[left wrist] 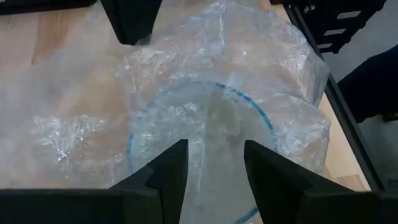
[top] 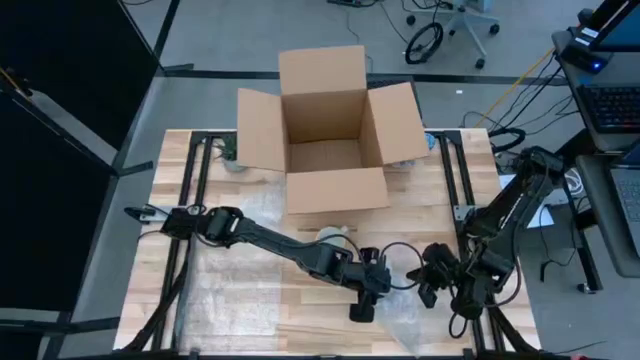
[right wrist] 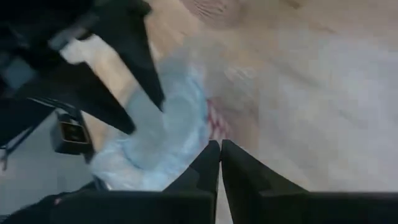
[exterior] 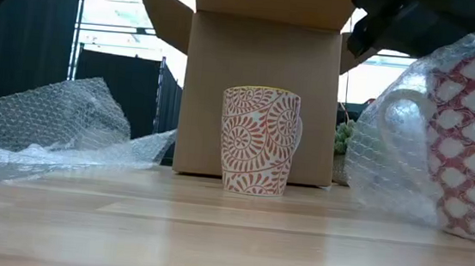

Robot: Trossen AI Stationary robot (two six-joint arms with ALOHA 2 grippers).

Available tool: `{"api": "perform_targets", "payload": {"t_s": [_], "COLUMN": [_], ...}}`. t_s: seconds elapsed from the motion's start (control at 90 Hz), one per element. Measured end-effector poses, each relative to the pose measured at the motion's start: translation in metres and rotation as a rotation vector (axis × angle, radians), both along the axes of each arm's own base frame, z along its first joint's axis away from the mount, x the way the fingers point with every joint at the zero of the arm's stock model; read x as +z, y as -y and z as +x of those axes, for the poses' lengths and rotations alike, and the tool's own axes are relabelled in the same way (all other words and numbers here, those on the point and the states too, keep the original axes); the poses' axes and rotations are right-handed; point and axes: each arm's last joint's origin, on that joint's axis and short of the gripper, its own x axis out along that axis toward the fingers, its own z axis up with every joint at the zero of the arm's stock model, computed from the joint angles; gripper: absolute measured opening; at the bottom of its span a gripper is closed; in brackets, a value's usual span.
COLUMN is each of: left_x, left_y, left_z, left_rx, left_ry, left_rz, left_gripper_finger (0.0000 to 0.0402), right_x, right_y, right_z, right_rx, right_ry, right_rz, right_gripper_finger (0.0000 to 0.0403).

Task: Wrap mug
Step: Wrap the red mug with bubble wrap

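The mug [exterior: 469,145], red-and-white patterned with a blue rim [left wrist: 261,112], stands upright on the table at the near right, covered in clear bubble wrap [left wrist: 205,56]. My left gripper [left wrist: 214,162] is open right over its mouth, with a finger toward each side. I cannot tell whether they touch the wrap. My right gripper [right wrist: 220,146] is shut at the wrap beside the mug. In the high view the two grippers [top: 362,305] [top: 428,285] face each other near the table's front. My right gripper seems to pinch the bubble wrap [right wrist: 214,124] between its two shut fingertips, right beside the mug's patterned wall. The view is blurred, so layers and edge do not show. The wrap stands up loosely around the mug, whose base rests on the table.
A second mug [exterior: 258,141] with orange spirals stands upright mid-table in front of the open cardboard box [top: 330,130]. A loose sheet of bubble wrap [top: 230,290] covers the table's left half. Black rails [top: 195,180] run along both sides.
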Motion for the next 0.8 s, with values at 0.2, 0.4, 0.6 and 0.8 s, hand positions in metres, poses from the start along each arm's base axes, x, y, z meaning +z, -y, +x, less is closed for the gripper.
{"api": "perform_targets", "payload": {"t_s": [0.2,0.4,0.6,0.8], "left_x": [0.001,0.001,0.001,0.001], "left_y": [0.0,0.001,0.001,0.001], "left_z": [0.0,0.0,-0.001,-0.001], "left_rx": [0.0,-0.001,-0.003,-0.003], "left_ry": [0.003,0.002,0.002,0.001], "left_rz": [-0.001,-0.001,-0.001,0.0], "left_gripper_finger": [0.0145,0.0145,0.0145,0.0145], "right_x": [0.003,-0.005,-0.03,-0.069], "right_y": [0.006,0.028,0.053,0.077], "right_z": [0.0,-0.006,-0.006,-0.017], "right_rx": [0.03,-0.086,-0.337,-0.547], "right_ry": [-0.003,-0.171,-0.338,-0.575], "right_rz": [-0.053,-0.13,-0.108,0.022], "right_gripper_finger": [0.0003,0.0023,0.0116,0.0204]}}
